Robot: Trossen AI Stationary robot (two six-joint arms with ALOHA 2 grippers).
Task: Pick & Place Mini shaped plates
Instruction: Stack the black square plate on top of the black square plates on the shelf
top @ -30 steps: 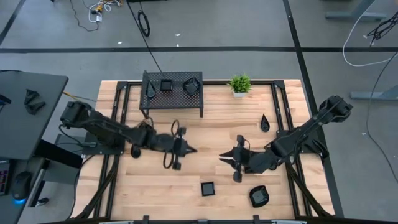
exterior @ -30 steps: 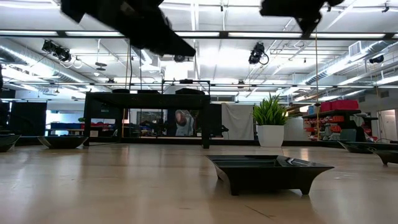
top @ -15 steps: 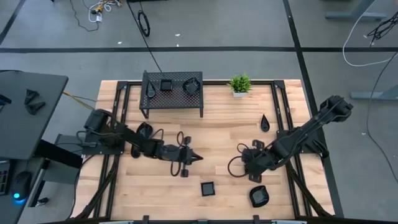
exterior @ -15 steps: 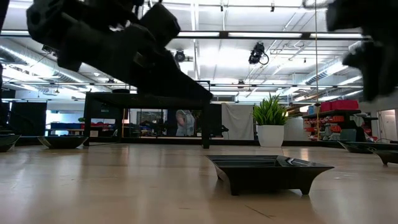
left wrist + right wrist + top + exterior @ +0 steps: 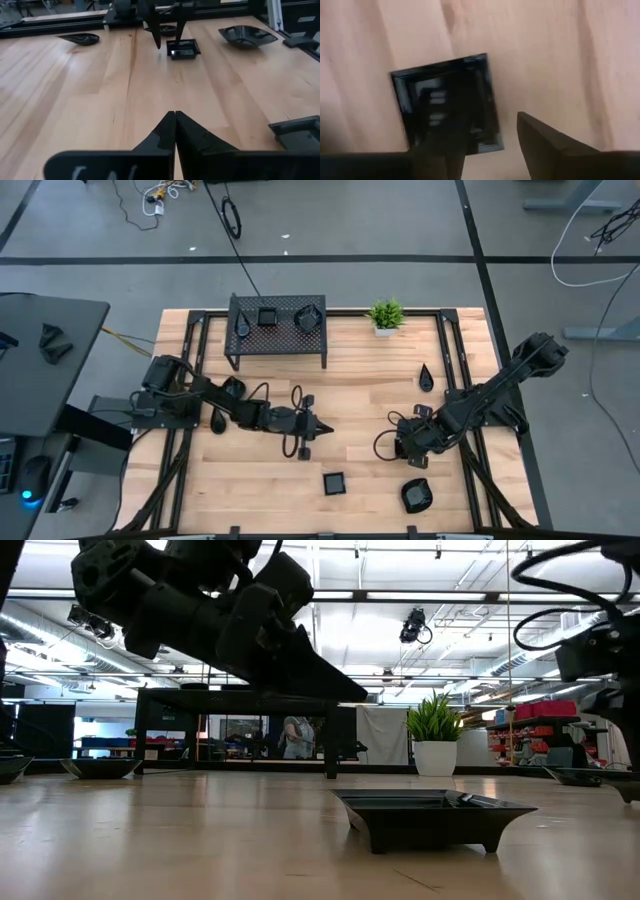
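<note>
Two fingers (image 5: 545,145) of the right gripper (image 5: 404,452) stand wide apart and hold nothing. They point down at a square plate (image 5: 442,102) lying flat on the table (image 5: 360,395), right of centre. From the right wrist view, one finger sits over the plate's inner area and the other is off past its edge, so I judge the jaws straddle one wall, not the whole dish.

My worry is that wall. It looks low and glossy, so if I close off-centre the plate could tip up or skate across the wood instead of seating between the fingers. If I come down too far, the fingertips could hit the table and pin the dish. I cannot tell from these views how high the tips are above it.

My left gripper (image 5: 318,428) hovers at mid-table with its fingers pressed together, empty, aimed across at the right one. The two are near each other, so a swing inward by either arm risks a knock.

A second square dish (image 5: 333,482) lies near the front edge between the arms, and a rounded plate (image 5: 417,496) sits just in front of the right gripper, close enough to clip on a low retreat. A teardrop plate (image 5: 426,376) lies farther back on the right. At the back, the perforated rack (image 5: 277,335) carries a small square plate (image 5: 268,316) and a blob-shaped plate (image 5: 309,317), with a potted plant (image 5: 385,314) beside it. The left arm lies clear of the straight path to the rack.
</note>
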